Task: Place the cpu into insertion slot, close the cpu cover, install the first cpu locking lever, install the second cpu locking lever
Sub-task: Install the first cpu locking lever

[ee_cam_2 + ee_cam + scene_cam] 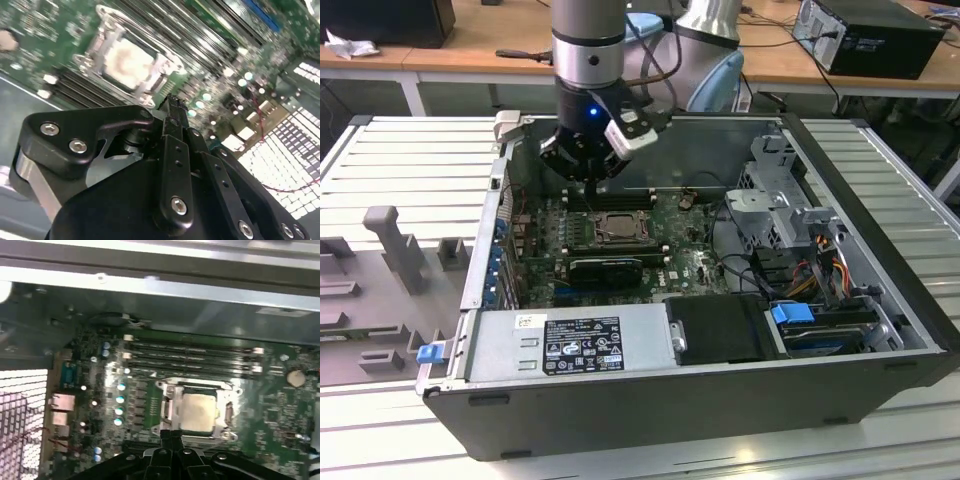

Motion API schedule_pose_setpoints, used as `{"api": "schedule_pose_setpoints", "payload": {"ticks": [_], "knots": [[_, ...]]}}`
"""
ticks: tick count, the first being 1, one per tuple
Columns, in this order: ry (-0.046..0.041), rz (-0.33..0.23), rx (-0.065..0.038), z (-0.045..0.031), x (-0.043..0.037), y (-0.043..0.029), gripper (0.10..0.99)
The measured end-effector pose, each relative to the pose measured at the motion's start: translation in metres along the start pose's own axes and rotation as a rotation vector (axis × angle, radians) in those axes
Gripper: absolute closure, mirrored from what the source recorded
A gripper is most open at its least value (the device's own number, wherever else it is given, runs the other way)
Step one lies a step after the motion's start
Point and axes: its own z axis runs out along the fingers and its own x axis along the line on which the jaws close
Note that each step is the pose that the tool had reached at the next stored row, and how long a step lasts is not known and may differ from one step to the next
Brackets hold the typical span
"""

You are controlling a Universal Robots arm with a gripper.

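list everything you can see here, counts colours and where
table: one, silver slats
computer case: one, dark grey, open, on the table
fixtures: several, grey, on the table, the exterior view's left
insertion slot: one, black-framed, inside the computer case
cpu: one, pale silver-grey, in the insertion slot
cpu cover: one, silvery, flat around the cpu
memory slots: several, black, beside the insertion slot
arm: one, silver-grey, above the computer case
claw: one, black, shut, holding nothing, by the insertion slot

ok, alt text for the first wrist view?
The cpu lies on the green motherboard, framed by the silvery cpu cover. The shut, empty pincer hangs close to one edge of it. Long black memory slots run beyond the cpu.
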Motion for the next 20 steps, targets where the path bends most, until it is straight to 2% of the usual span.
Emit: {"api": "schedule_pose_setpoints", "payload": {"ticks": [1,3,4,5,7,9,11,12,14,16,19,20], "knots": [[0.0001,0.0,0.0,0.0049,0.0121,0.0012,0.98],[0.0001,0.0,0.0,0.0091,0.0223,0.0024,0.98],[0.0,0.0,0.0,0.0132,0.034,0.0052,0.98],[0.0,0.001,0.0,0.0153,0.0387,0.0073,0.98],[0.0002,0.004,0.0,0.0181,0.0405,0.0097,0.98],[-0.0001,0.006,0.0,0.0204,0.0402,0.0188,0.98],[0.0,0.006,0.0,0.0209,0.039,0.0311,0.98],[0.0,0.006,0.0,0.021,0.0381,0.0409,0.98],[0.0,0.006,0.0,0.0212,0.0348,0.0464,0.98],[0.0002,0.006,0.001,0.0212,0.0269,0.0497,0.98],[0.0009,0.006,0.003,0.0212,0.0129,0.0546,0.98],[0.0015,0.006,0.003,0.0213,0.0053,0.0565,0.98]]}}
